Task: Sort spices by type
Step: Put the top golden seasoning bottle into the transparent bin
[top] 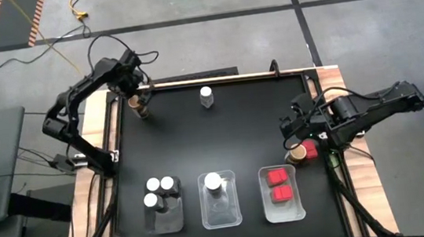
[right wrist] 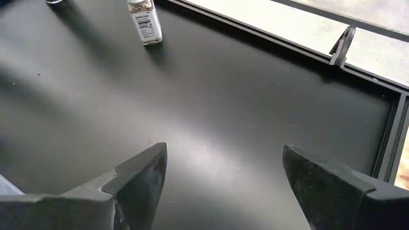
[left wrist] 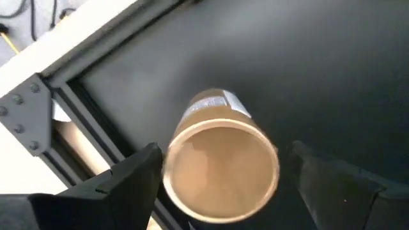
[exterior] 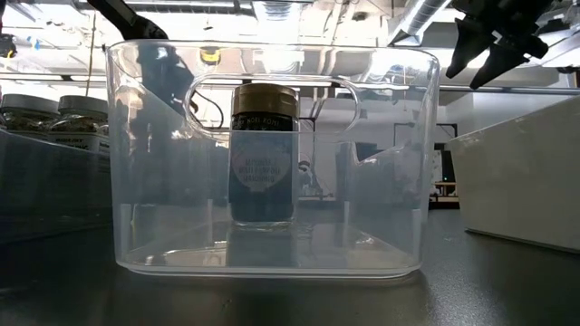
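Note:
A tan-lidded spice jar (left wrist: 220,166) stands upright on the black mat near the far left corner (top: 141,107). My left gripper (left wrist: 220,188) hangs over it, pointing down and open, one finger on each side of the lid and clear of it. A white-capped jar (top: 206,96) stands alone at the far middle. By the right edge stand a tan-lidded jar (top: 299,153) and a red-capped one (top: 311,150). My right gripper (top: 288,126) hovers open just beyond them, tilted down, with nothing between its fingers (right wrist: 223,185).
Three clear trays line the near edge. The left tray (top: 177,221) holds three white-capped jars, the middle tray (top: 233,211) one jar, and the right tray (top: 296,204) two red-capped ones. A raised frame (left wrist: 70,83) borders the mat. The mat's centre is bare.

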